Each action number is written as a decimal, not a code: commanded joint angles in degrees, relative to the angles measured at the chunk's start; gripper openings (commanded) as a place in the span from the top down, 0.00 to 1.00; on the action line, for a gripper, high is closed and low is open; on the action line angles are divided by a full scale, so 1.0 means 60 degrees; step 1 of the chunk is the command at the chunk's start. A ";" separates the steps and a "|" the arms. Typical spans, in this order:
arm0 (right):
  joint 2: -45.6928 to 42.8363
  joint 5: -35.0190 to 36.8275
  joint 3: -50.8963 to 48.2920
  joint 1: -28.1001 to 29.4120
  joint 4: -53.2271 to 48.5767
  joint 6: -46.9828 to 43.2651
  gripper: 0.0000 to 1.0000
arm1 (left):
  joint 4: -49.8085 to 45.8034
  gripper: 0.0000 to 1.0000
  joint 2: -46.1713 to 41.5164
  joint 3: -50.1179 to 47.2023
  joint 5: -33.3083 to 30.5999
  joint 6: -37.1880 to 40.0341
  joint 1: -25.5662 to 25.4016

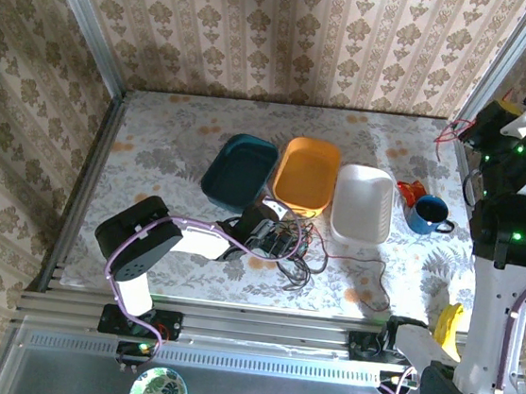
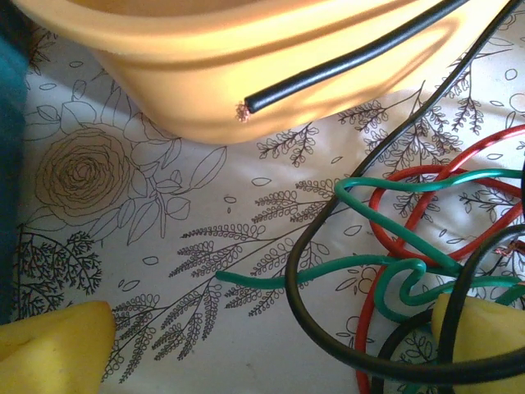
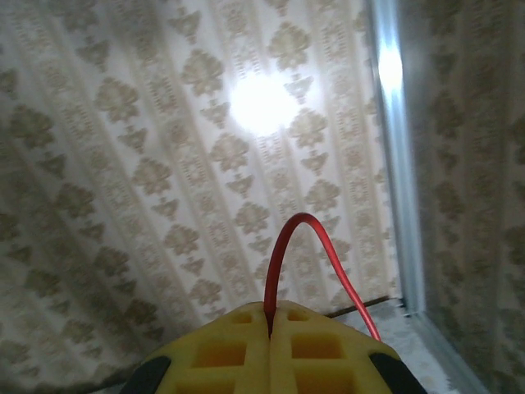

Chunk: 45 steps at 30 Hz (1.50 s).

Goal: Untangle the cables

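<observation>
The right fingers (image 3: 238, 353) are pressed together on a loop of the red cable (image 3: 271, 279) and held high by the back right corner, I think to draw this strand out of the knot. The other cables (image 1: 293, 253) lie in a heap on the bench (image 1: 174, 139), just in front of the orange tub (image 1: 306, 173). The left fingers (image 2: 49, 349) stand wide apart low over this heap, with the green cable (image 2: 254, 281) and the black cable (image 2: 328, 72) before them, probably to hold them down. The tub wall is close ahead; free bench lies toward the near edge.
</observation>
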 commanded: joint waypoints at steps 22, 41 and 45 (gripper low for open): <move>0.2084 0.0309 -0.5983 0.2279 0.0973 0.2813 0.47 | -0.0769 0.00 -0.0748 0.0346 -0.0887 0.1600 -0.0094; 0.1422 -0.0510 -0.6737 0.4809 -0.4229 0.2068 0.37 | -0.0599 0.00 -0.0365 0.0508 -0.0654 0.1750 -0.0043; 0.1886 -0.0698 -0.7005 0.5115 -0.4365 0.2016 0.38 | -0.0615 0.00 -0.0389 0.0493 -0.0667 0.1775 -0.0033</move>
